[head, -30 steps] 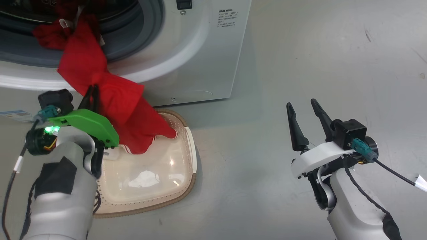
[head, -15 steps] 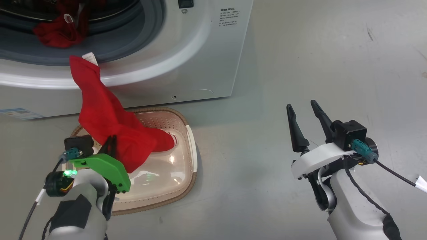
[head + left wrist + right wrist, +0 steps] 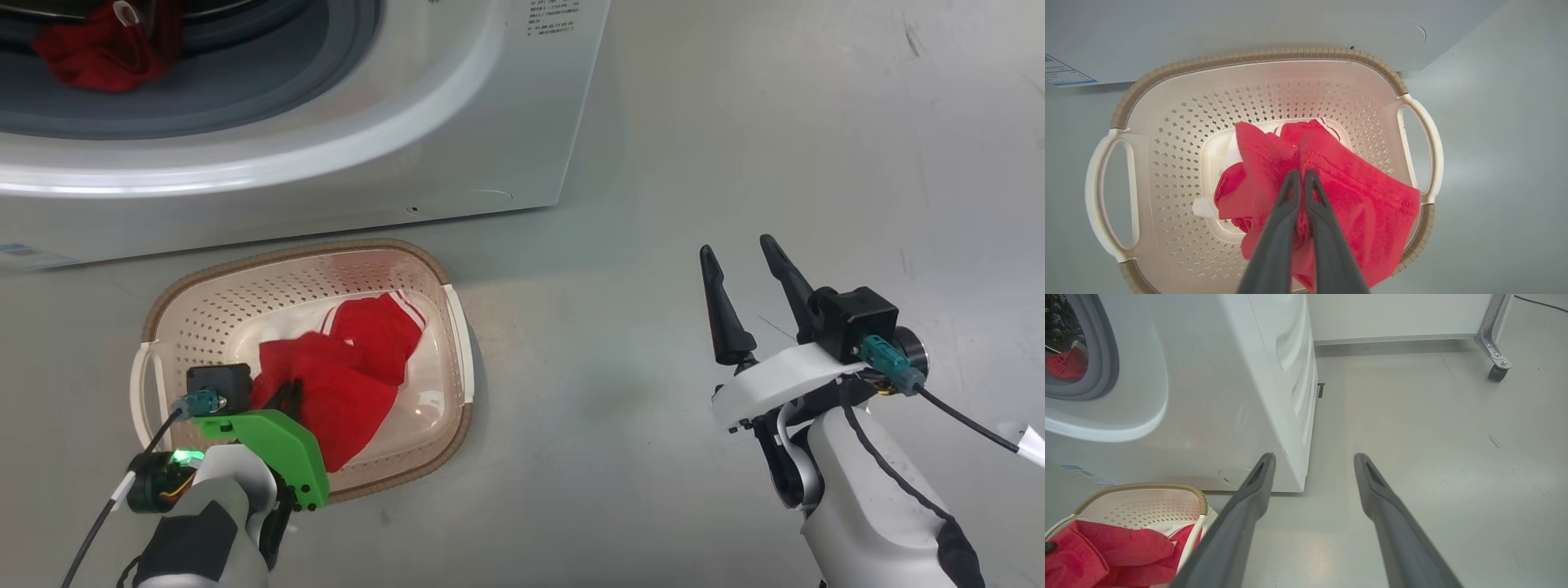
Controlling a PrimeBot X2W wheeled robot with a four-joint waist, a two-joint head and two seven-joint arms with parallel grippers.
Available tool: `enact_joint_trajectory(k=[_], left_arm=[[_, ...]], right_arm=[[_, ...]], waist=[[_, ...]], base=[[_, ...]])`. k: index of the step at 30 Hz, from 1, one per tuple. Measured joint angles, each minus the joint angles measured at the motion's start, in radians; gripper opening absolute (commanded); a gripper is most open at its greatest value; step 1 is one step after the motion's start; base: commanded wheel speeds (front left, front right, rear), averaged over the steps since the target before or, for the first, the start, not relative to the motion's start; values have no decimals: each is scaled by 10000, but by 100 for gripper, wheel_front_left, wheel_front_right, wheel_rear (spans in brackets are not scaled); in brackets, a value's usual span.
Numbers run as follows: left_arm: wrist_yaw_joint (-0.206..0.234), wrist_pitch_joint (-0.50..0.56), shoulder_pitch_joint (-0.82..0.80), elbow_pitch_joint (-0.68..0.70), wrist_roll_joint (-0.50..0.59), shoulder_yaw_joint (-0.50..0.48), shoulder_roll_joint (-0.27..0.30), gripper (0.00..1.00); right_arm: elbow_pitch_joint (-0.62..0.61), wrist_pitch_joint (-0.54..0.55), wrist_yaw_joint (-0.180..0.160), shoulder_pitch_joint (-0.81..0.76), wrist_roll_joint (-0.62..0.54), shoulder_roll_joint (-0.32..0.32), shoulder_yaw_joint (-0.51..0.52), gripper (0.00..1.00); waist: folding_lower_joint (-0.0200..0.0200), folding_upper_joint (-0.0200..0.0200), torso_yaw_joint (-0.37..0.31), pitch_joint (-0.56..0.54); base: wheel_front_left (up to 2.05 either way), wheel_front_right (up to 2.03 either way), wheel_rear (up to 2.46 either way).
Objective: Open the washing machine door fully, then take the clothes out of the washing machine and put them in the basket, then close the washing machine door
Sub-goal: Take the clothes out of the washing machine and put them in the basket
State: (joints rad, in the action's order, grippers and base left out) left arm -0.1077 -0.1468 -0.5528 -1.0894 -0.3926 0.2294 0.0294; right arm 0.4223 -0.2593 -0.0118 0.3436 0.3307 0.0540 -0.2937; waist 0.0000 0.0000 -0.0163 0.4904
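Washer [image 3: 457,114]: white front-loader at rear of grey floor [image 3: 735,147], drum mouth facing robot. One red garment [image 3: 77,57] lies inside at the lower lip, so unloading is judged incomplete. Basket [image 3: 287,247]: upright on floor just in front of washer, approx. centred under L arm. Second red garment [image 3: 359,359]: bunched inside basket, most of it on the basket floor, one fold riding up the wall nearest the R-side handle [image 3: 1427,151] and reaching the rim there. L claw [image 3: 1301,174]: fingers together, clamped on a pinch of this garment, tips low inside basket. R claw [image 3: 736,245]: fingers wide apart, nothing between them, hovering over bare floor well clear of basket and washer. Step in hand, as judged: release of garment into basket. Recommendation: part L fingers fully before lifting, then lift straight up so cloth doesn't snag and trail out. Check the fold at the rim; if it hangs over, nudge it inward. Keep the claw off the basket wall to avoid shifting it. Risk: cloth clinging to finger pads.
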Motion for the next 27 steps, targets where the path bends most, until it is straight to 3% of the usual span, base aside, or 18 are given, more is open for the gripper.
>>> enact_joint_trajectory(k=[17,18,19,20,27], left_arm=[[13,-222,-947,-167,-73,-318,100,0],[13,-234,-958,-186,-79,-320,111,16],[13,-276,-976,-215,-79,-316,111,82],[13,-320,-1003,-236,-79,-313,105,100],[102,-642,-1154,-401,-79,-345,82,100]], right_arm=[[-453,0,-92,672,-84,4,42,100],[-458,0,-90,689,-82,4,27,100],[-460,0,-86,704,-82,4,25,100],[-462,0,-86,721,-82,4,40,100],[-466,0,-86,807,-88,6,213,100]], waist=[[0,0,-316,1437],[0,0,-342,1508],[0,0,-369,1573],[0,0,-395,1630],[0,0,-453,1740]], base=[[0,0,0],[0,0,0],[0,0,0],[0,0,0],[0,0,0]])
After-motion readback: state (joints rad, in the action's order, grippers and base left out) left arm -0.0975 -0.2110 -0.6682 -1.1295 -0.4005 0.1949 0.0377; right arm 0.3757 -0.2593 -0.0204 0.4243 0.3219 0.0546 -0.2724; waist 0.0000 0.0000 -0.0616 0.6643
